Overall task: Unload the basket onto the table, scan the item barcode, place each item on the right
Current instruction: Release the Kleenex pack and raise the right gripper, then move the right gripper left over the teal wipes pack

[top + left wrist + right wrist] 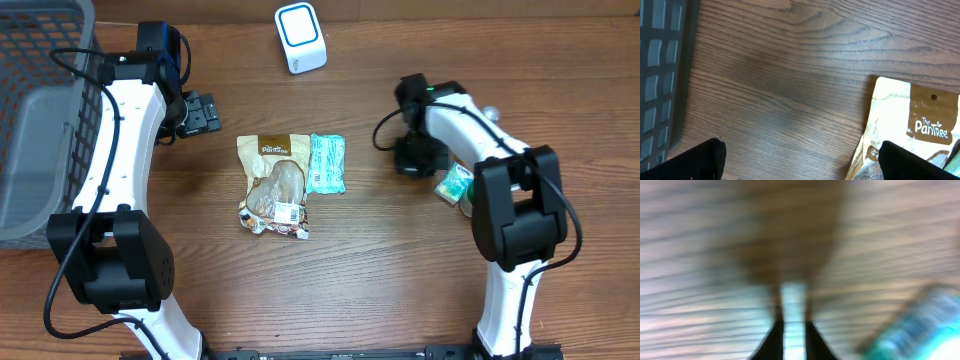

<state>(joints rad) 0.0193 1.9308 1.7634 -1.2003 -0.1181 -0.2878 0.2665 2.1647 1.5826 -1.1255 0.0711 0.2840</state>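
Observation:
A brown Pantree snack pouch point(275, 185) lies flat mid-table, and its top edge shows in the left wrist view point(920, 125). A teal packet point(326, 163) lies against its right side. A white scanner with a blue ring point(300, 37) stands at the back. My left gripper point(200, 112) point(800, 162) is open above bare wood, left of the pouch, its right finger over the pouch's edge. My right gripper point(412, 160) point(793, 324) points down at the table. Its view is blurred, with the fingers a narrow gap apart and only wood between them. A second teal packet point(456, 183) point(920, 325) lies just right of it.
A grey mesh basket point(40, 120) fills the left edge of the table, and its wall shows in the left wrist view point(660, 75). Bare wood lies in front of the pouch and between the two arms.

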